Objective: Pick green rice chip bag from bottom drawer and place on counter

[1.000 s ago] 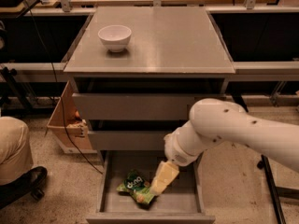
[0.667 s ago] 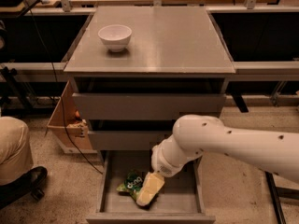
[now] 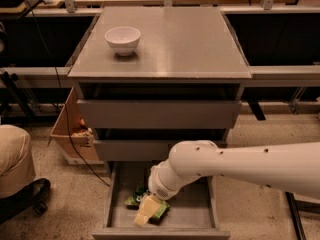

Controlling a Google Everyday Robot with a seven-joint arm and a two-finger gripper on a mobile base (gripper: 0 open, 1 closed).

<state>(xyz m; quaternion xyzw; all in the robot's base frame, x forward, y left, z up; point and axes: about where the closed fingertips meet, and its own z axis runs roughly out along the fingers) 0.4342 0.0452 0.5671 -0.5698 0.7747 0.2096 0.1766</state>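
Note:
The green rice chip bag (image 3: 136,199) lies in the open bottom drawer (image 3: 116,219), left of its middle; only parts of it show around the gripper. My gripper (image 3: 145,211) reaches down into the drawer from the right on a thick white arm and sits right over the bag, covering its middle. The counter (image 3: 175,44) is the grey cabinet top above, with a white bowl (image 3: 122,39) at its left.
The two upper drawers (image 3: 160,113) are slightly open above the bottom one. A cardboard box (image 3: 70,134) stands on the floor left of the cabinet. A person's knee and shoe (image 3: 20,184) are at the far left. Wooden workbenches run behind.
My arm has swung left and lower into the drawer; the gripper moved from the bag's right side to directly over the bag.

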